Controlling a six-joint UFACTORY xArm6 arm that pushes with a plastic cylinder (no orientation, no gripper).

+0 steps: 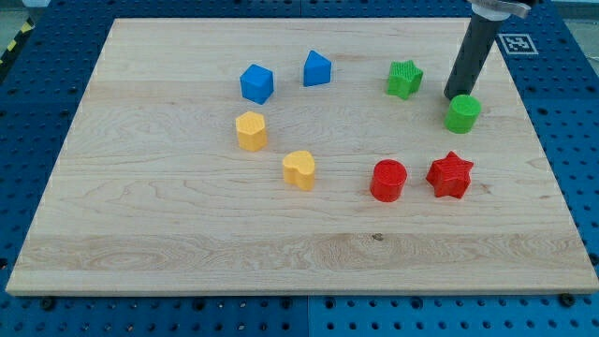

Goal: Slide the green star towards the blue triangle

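Observation:
The green star (404, 79) sits on the wooden board at the view's upper right. The blue triangle (317, 68) is to its left, near the top middle. My tip (454, 95) rests on the board to the right of the green star, a short gap away, and just above-left of a green cylinder (462, 114), nearly touching it. The rod leans up to the view's top right.
A blue cube (256, 83) lies left of the blue triangle. A yellow hexagon-like block (251, 131) and a yellow heart (299, 169) are at middle left. A red cylinder (387, 180) and a red star (450, 174) are at lower right. The board's right edge (552, 168) is close.

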